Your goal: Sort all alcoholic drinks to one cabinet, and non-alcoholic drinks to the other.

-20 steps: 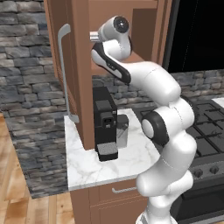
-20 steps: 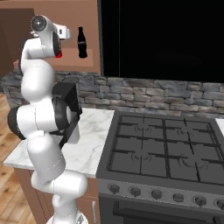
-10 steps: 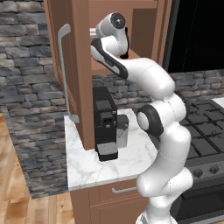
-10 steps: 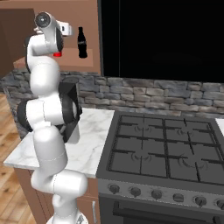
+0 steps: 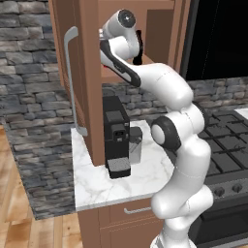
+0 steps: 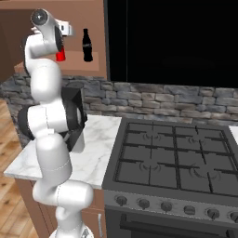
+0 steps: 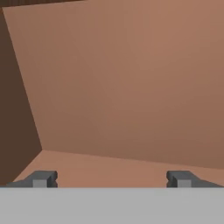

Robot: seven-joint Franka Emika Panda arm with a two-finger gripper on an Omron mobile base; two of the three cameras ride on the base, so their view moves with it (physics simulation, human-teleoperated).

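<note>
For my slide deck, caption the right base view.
Robot arm reaches into the open cabinet, where a black cola bottle and red can stand on the shelf.

From behind, left and right, we look forward over the white jointed arm (image 5: 169,111) at the open brown wooden wall cabinet (image 6: 95,35); our hand camera faces its inside close up.

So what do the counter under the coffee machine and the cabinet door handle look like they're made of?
The counter looks like polished white marble, judging by its grey veining. The cabinet door handle looks like brushed metal: plain grey with a soft sheen, though painted plastic is possible.
</note>
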